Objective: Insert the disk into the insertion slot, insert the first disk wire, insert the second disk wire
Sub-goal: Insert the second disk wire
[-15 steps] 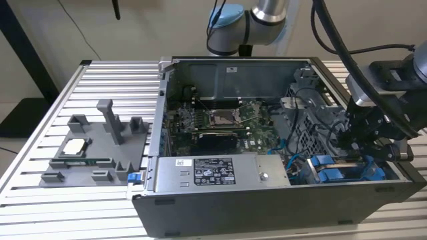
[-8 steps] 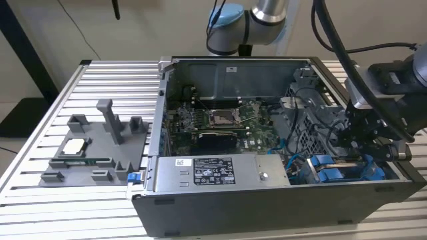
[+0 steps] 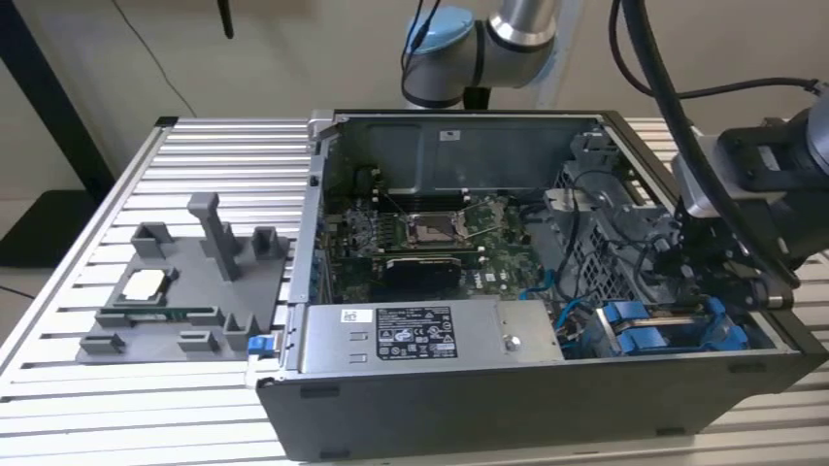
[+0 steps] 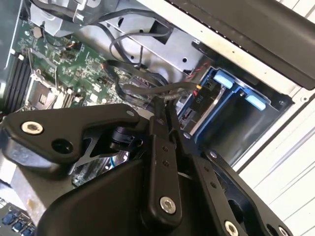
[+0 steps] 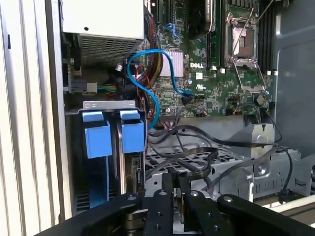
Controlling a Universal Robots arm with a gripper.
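Observation:
The disk (image 4: 209, 105) sits in the insertion slot (image 3: 674, 335), a dark bay with blue rails at the case's front corner on the exterior view's right. Its blue caddy tabs (image 5: 132, 132) show beside a second blue caddy (image 5: 96, 140). A connector with red and yellow leads (image 4: 198, 93) lies against the disk's end; I cannot tell whether it is seated. My gripper (image 4: 162, 105) hangs just beside the bay, in the exterior view (image 3: 686, 282) and in both wrist views. Its black fingers (image 5: 167, 189) are pressed together on a flat black disk wire (image 4: 147, 89).
The grey labelled power-supply box (image 3: 421, 335) runs along the case's front wall. The motherboard (image 3: 428, 233) lies on the case floor, with a blue cable (image 5: 147, 83) looping over it. Loose black cables (image 5: 197, 147) drape over the metal cage. A grey fixture (image 3: 182, 291) stands on the slatted table.

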